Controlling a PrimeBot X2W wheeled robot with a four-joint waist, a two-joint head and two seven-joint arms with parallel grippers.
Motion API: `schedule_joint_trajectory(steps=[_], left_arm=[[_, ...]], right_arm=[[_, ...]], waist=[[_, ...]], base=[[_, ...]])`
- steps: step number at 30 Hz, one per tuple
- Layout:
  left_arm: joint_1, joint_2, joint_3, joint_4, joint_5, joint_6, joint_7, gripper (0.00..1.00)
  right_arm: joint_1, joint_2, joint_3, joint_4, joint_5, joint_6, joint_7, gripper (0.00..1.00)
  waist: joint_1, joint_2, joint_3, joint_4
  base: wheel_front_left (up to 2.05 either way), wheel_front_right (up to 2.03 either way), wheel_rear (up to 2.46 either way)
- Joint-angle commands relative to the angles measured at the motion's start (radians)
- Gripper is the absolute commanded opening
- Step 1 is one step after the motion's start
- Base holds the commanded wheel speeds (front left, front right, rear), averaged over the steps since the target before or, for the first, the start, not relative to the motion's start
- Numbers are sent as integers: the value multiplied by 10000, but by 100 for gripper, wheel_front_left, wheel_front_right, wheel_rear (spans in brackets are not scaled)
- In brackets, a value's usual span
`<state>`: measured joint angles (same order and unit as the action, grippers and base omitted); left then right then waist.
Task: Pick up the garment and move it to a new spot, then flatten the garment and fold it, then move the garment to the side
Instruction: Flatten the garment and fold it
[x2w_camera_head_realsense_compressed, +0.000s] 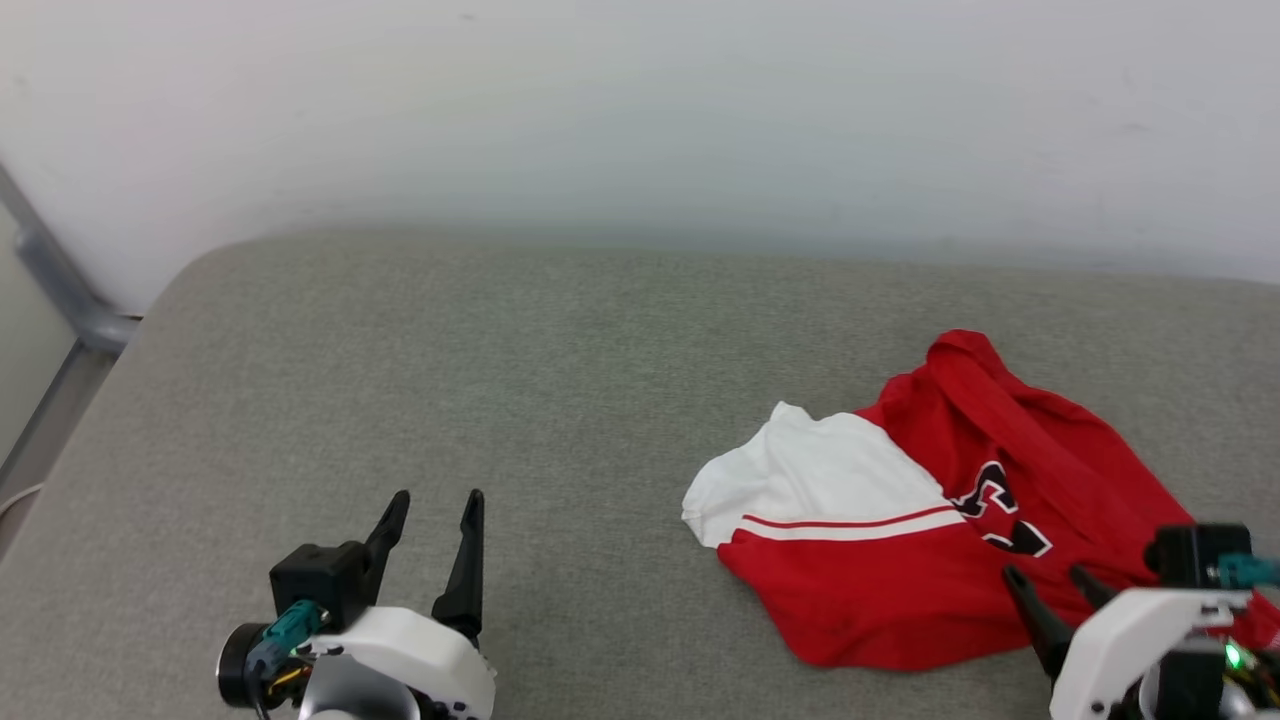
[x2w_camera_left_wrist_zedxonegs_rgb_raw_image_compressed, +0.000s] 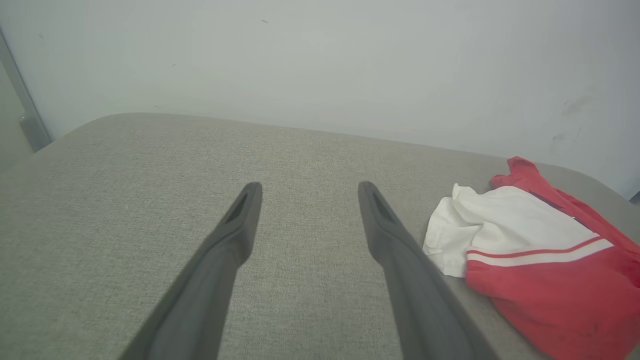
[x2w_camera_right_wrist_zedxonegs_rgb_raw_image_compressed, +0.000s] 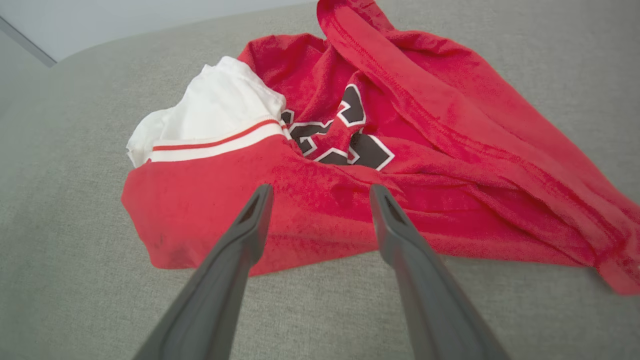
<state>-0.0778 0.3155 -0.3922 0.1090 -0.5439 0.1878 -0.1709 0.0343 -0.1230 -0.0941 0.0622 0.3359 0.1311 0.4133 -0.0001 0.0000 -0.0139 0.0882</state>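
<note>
Nearest, my left gripper (x2w_camera_head_realsense_compressed: 438, 497) hangs empty, fingers spread, over the bare grey cushion (x2w_camera_head_realsense_compressed: 500, 380). My right gripper (x2w_camera_head_realsense_compressed: 1044, 572), fingers just as wide and holding nothing, points at the near red edge of the crumpled jersey T-shirt (x2w_camera_head_realsense_compressed: 900, 570) lying on my right. To lift it cleanly, I judge I should bite deep into that bunched edge rather than a loose fold; beyond it stands the pale wall (x2w_camera_head_realsense_compressed: 640, 100).

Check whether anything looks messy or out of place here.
The shirt lies crumpled at the right of the grey cushion, a red hem twisted over its half-hidden black lettering. Nothing looks torn.
</note>
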Motion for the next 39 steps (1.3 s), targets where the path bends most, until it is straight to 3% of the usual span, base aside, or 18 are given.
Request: schedule_joint_trajectory(steps=[1,9,18,19,20,21,25,31,39], left_arm=[[-175,-25,-57,1,-8,-41,-33,100],[-740,-380,-225,221,18,-188,-280,100],[-1190,-728,-287,657,-12,-378,-609,100],[-1215,-756,-287,705,-11,-397,-630,100],[-1239,-770,-267,749,-14,-407,-649,100],[-1262,-771,-244,782,-23,-411,-675,100],[-1101,-688,-130,1014,-38,-371,-766,100],[-894,-553,-100,991,-111,-303,-707,100],[-666,-411,-81,833,-193,-190,-532,100]], right_arm=[[-419,-223,129,78,143,-7,342,100],[-2391,-1671,1332,956,883,-7,2219,100],[-4011,-2647,2835,2165,1571,-7,2847,100],[-4074,-2707,2961,2243,1668,-7,2858,68],[-4131,-2737,3070,2284,1793,-7,2836,25],[-4197,-2775,3151,2323,1885,-7,2793,0],[-4521,-3225,3316,1681,2039,-7,1963,0],[-3738,-3382,3545,211,1735,-7,1837,0],[-1221,-2890,4491,-2036,1679,-7,2414,0]], waist=[[1,0,128,224],[1,0,992,1132],[1,0,1702,1599],[1,0,1725,1602],[1,0,1739,1594],[1,0,1744,1572],[1,0,1366,1115],[1,0,974,627],[1,0,690,80]], base=[[0,0,0],[0,0,0],[0,0,0],[0,0,0],[0,0,0],[0,0,0],[0,0,0],[0,0,0],[0,0,0]])
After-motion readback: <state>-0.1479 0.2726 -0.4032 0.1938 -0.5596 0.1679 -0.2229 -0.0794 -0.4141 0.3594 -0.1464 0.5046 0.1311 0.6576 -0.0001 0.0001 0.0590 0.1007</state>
